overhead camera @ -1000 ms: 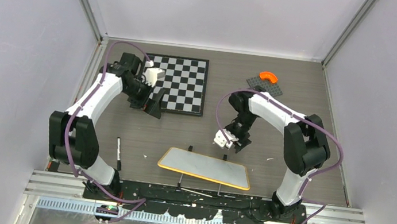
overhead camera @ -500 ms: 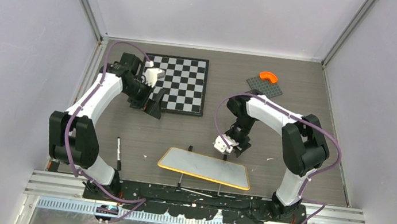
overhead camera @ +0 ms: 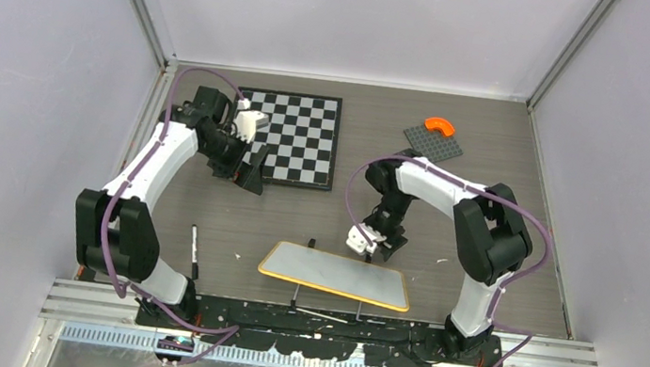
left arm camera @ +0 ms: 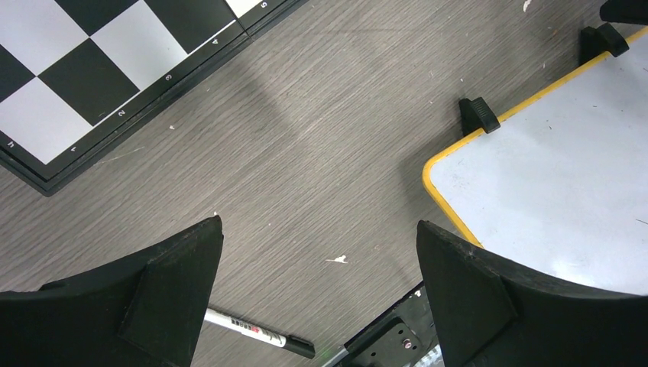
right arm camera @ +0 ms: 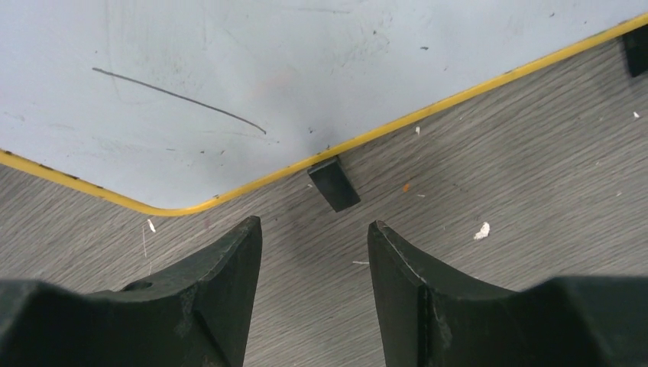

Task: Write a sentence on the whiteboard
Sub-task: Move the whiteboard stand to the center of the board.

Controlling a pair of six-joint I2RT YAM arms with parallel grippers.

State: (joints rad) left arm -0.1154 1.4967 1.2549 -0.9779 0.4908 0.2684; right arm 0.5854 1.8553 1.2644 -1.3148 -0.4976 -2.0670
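The whiteboard (overhead camera: 335, 274), white with a yellow rim and black feet, lies near the table's front edge. It also shows in the left wrist view (left arm camera: 550, 168) and the right wrist view (right arm camera: 267, 76), with a thin black stroke (right arm camera: 176, 95) on it. A black-and-white marker pen (overhead camera: 194, 250) lies on the table left of the board and also shows in the left wrist view (left arm camera: 252, 332). My left gripper (overhead camera: 249, 176) (left arm camera: 319, 224) is open and empty, high beside the chessboard. My right gripper (overhead camera: 382, 245) (right arm camera: 314, 222) is open and empty, just beyond the board's far edge, near a black foot (right arm camera: 334, 183).
A checkered chessboard (overhead camera: 294, 137) (left arm camera: 92, 69) lies at the back left. A grey studded plate (overhead camera: 431, 142) with an orange curved piece (overhead camera: 441, 125) sits at the back right. Walls enclose three sides. A black rail (overhead camera: 322, 321) runs along the near edge.
My right gripper has moved down and toward the whiteboard's far edge. The left arm has barely shifted. Board and pen have not moved.
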